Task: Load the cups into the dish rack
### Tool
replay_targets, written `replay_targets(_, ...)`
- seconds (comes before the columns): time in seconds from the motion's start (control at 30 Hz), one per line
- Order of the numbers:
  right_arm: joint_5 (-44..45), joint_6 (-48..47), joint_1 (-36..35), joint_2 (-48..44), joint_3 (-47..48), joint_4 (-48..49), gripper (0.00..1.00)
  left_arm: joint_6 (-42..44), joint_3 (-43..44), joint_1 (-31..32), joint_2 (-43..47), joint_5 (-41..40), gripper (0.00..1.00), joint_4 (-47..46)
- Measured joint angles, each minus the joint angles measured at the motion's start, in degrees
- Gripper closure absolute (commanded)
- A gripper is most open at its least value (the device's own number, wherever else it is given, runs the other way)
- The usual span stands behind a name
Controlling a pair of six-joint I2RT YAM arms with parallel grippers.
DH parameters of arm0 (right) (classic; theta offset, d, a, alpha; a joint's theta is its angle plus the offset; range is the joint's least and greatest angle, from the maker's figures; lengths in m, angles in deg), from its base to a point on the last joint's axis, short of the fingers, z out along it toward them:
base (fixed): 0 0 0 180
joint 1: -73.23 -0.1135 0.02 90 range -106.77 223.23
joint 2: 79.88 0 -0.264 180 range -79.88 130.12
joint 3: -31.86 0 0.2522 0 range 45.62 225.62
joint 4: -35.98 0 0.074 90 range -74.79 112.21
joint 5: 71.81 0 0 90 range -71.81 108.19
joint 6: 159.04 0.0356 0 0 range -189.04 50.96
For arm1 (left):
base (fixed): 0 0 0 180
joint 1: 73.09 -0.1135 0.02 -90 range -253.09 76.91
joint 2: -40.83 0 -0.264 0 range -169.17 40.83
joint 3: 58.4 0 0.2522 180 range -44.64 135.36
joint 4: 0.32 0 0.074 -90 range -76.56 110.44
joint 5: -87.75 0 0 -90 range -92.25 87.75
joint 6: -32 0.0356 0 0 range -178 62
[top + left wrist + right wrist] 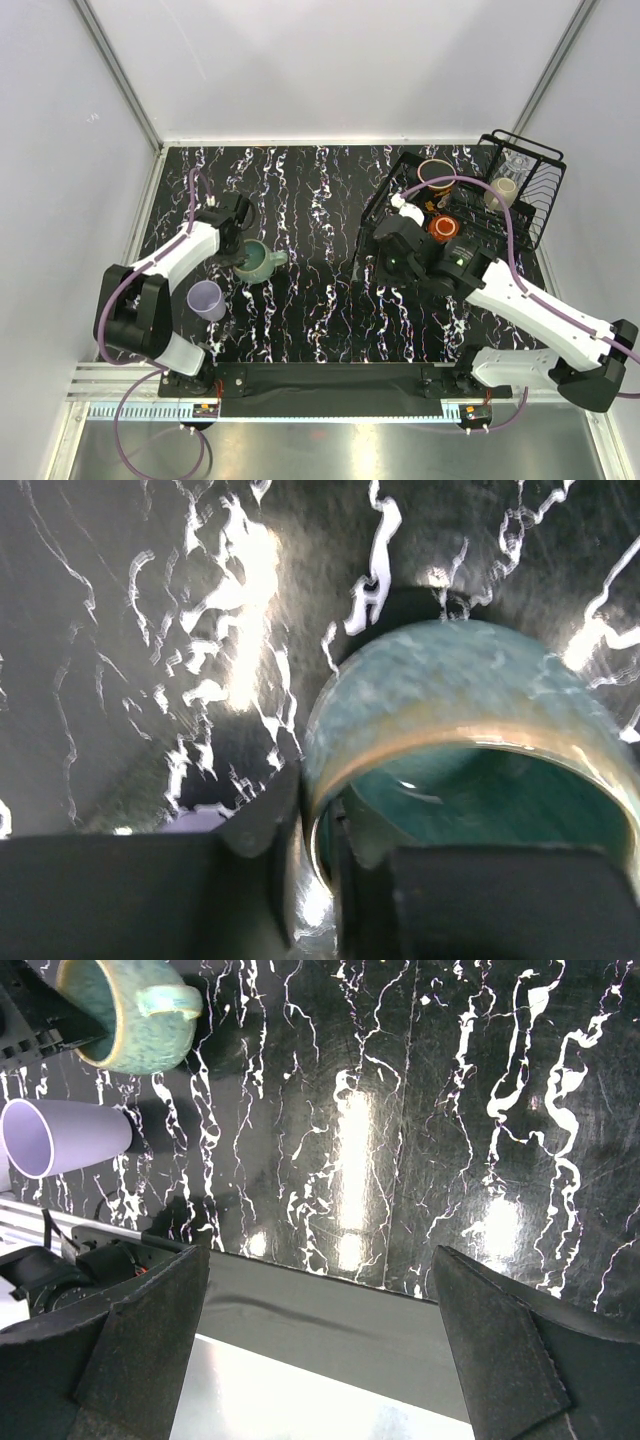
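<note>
One mug (470,680), rim wall pinched in our left pincer (318,825), one finger inside: we judge it heavy, slick, so grip deep. Our right pincer (315,1270) hangs spread, empty.

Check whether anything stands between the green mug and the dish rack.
Yes: the right hand hangs open at the dish rack's side nearest the green mug, on the straight line between them.

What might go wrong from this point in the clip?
The left gripper pinches only the rim of the green mug, so it may tilt or slip when lifted. The purple tumbler sits beside that arm and might be knocked. The right gripper, open, hovers by the rack, in the mug's likely path.
</note>
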Motion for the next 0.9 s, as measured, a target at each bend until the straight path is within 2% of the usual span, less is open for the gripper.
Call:
replay_targets(0.03,0.0,0.0,0.0,-0.2,0.0,0.0,0.00,0.2,0.0,-0.1,-0.2,0.0,1.00,-0.4)
replay_targets(0.33,-0.1,0.3,0.0,-3.3,0.0,0.0,0.00,1.2,2.4,-0.2,1.6,4.5,1.00,1.4)
replay_targets(0.47,-2.3,1.4,0.0,-5.9,-0.3,1.6,0.00,1.7,4.2,-0.2,10.5,8.2,1.00,1.1)
replay_targets(0.67,-9.9,4.5,-0.1,-9.1,-3.0,9.7,0.00,3.0,4.4,0.1,29.5,20.0,1.00,-6.1)
replay_targets(0.9,-25.5,12.6,-0.1,-6.4,-6.3,26.9,0.00,4.6,-1.0,1.9,43.1,28.6,1.00,-19.3)
